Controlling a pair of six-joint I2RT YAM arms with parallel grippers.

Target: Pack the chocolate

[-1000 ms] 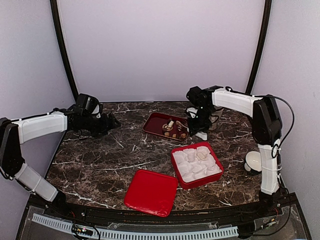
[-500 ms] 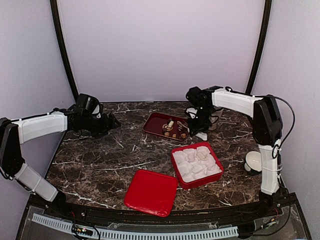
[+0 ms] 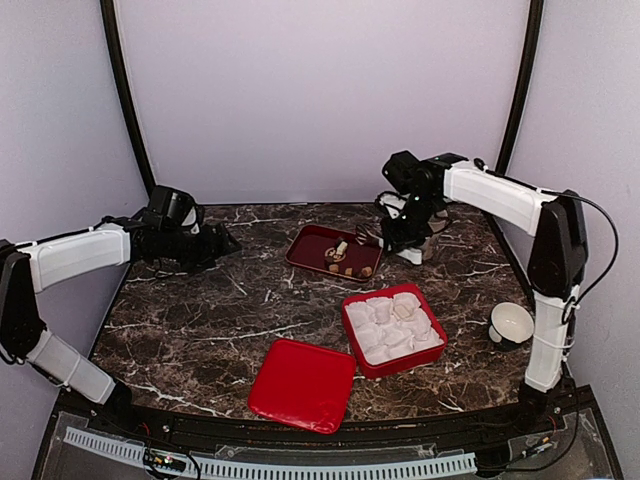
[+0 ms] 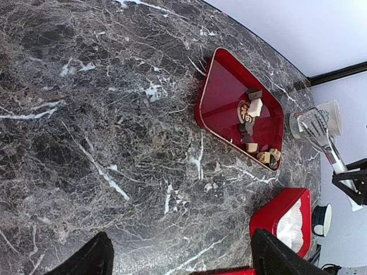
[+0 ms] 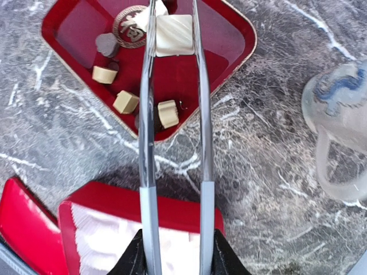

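Several small chocolate pieces [image 3: 347, 262], tan, dark and cream, lie in a shallow red tray [image 3: 312, 240] at the back middle. The pieces [image 5: 126, 102] show in the right wrist view, and in the left wrist view the pieces [image 4: 253, 107] show as well. My right gripper [image 3: 401, 240] [image 5: 178, 252] is shut on metal tongs [image 5: 148, 132]. A cream-white square chocolate [image 5: 174, 35] sits pinched between the tong blades above the tray [image 5: 229, 46]. My left gripper [image 3: 226, 243] [image 4: 180, 260] hangs open over bare marble at the left, holding nothing.
A red box [image 3: 385, 368] lined with white paper cups [image 3: 392, 325] stands right of centre, its red lid [image 3: 302, 384] lying in front of it. A white mug [image 3: 512, 322] sits by the right arm's base. A clear glass [image 5: 338, 114] stands right of the tray.
The right arm has risen from the tray, its tongs squeezed narrower on the cream-white piece. The left arm has stayed put.
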